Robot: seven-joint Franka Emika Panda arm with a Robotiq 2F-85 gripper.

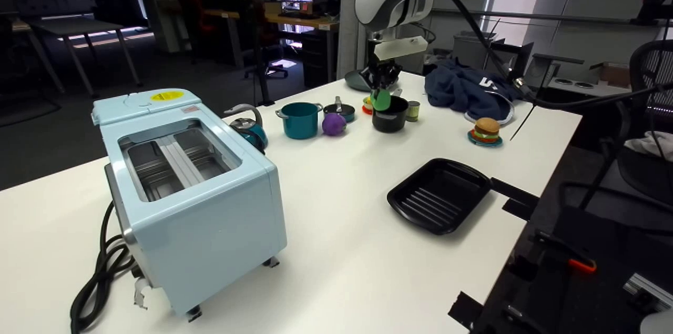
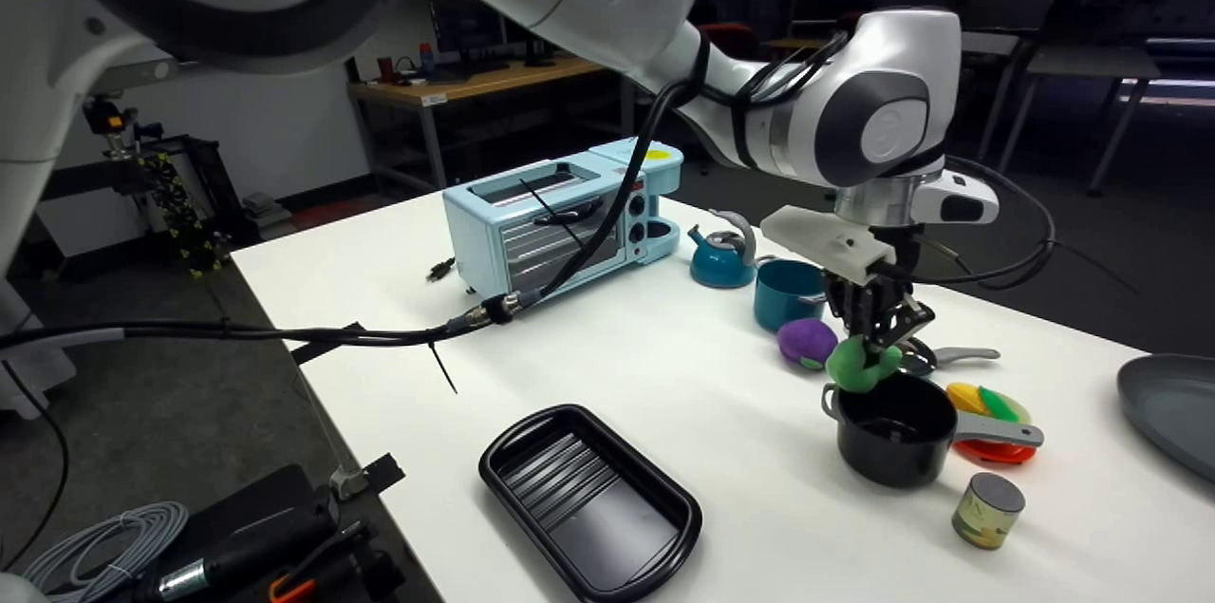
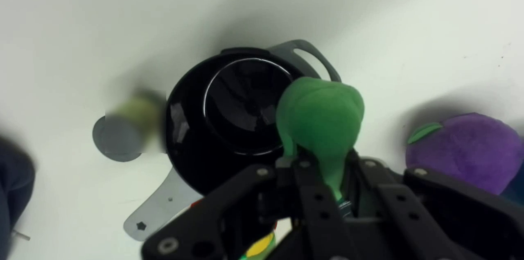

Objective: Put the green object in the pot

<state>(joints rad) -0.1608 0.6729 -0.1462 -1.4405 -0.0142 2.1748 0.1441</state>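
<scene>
The gripper [image 3: 327, 166] has its fingers [image 3: 308, 184] pinched on the green toy [image 3: 321, 116], whose fat end pokes out past their tips; the black pot [image 3: 241, 116] sits below them.

We count one green object [image 3: 321, 116], two pots [image 2: 887, 459] [image 1: 301, 124], one kettle [image 2: 721, 265], one can [image 2: 987, 513], one burger [image 1: 487, 130], one tray [image 1: 444, 194], one toaster oven [image 1: 210, 234]

On the table [image 2: 759, 489]: oven [image 1: 205, 213], cord [image 1: 95, 285] beside it, kettle [image 2: 721, 269] near one end. Purple toy [image 2: 807, 342] near a pan [image 1: 347, 112]. Tray [image 1: 444, 194] sits flat, can [image 2: 987, 513] stands upright. Burger [image 1: 486, 130] on a plate [image 1: 486, 144], near the cloth [image 1: 465, 89]. Grey dish [image 2: 1177, 404] cut off at the edge of an exterior view. Desk [image 2: 494, 83] in background.
</scene>
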